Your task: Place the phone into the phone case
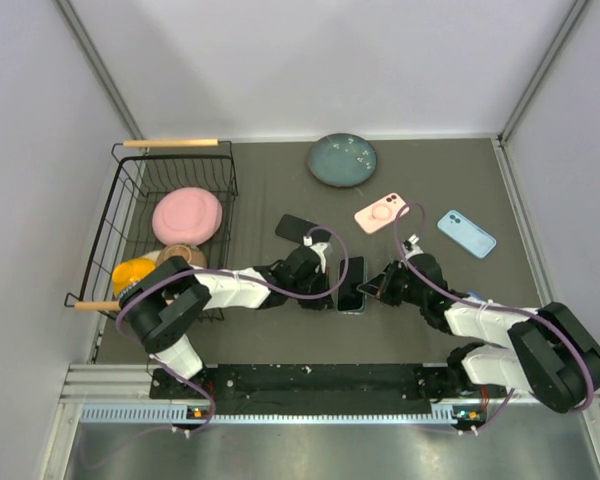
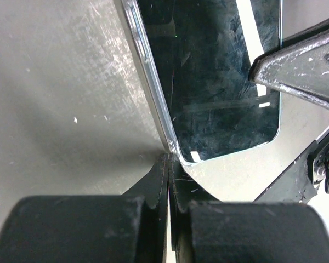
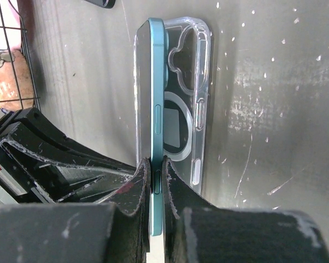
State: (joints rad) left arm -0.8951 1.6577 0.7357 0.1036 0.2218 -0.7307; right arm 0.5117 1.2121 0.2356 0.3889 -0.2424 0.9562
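Teal phone [image 3: 153, 109] lies tilted over the clear case [image 3: 189, 98], one long edge raised, which lies open side up on the table. It is not seated yet.

We read the right gripper [image 3: 155, 167] as clamped tight across the phone's screen and back at its raised long edge. The phone is probably held tilted so that one long side enters the case first and the rest can hinge down.

The left gripper [image 2: 169, 167] is fully closed, its tips meeting at the near left corner of the case. We cannot tell whether it pinches anything; we judge it is bracing that corner.
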